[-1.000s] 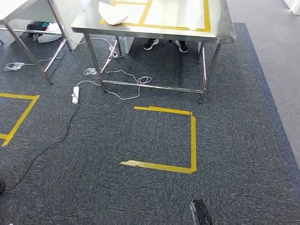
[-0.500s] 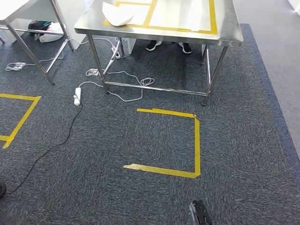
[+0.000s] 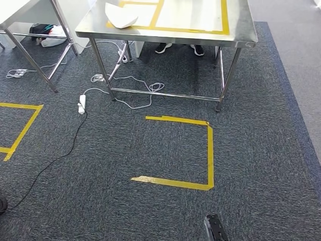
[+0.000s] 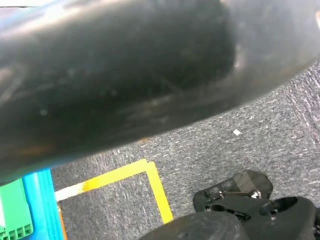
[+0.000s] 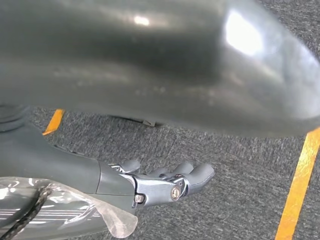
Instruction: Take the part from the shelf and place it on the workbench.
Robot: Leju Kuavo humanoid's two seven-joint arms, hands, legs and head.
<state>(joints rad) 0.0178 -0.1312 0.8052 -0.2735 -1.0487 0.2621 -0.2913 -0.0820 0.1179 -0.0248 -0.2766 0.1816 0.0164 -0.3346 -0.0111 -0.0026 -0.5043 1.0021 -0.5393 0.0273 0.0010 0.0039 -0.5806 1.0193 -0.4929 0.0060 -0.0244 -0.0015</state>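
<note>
- I see the white curved plastic part (image 3: 120,15) lying on the stainless steel workbench (image 3: 242,30) at eleven o'clock.
- My right hand (image 5: 166,182) hangs with fingers extended, holding nothing.
- My left hand's state: I cannot tell.
- Yellow floor tape (image 3: 209,150) lies at twelve o'clock.

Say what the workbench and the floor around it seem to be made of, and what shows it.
Workbench: probably stainless steel, brushed; its top and legs are silvery and reflective. Floor: likely carpet, a speckled dark grey-blue with a matte, fibrous texture.
</note>
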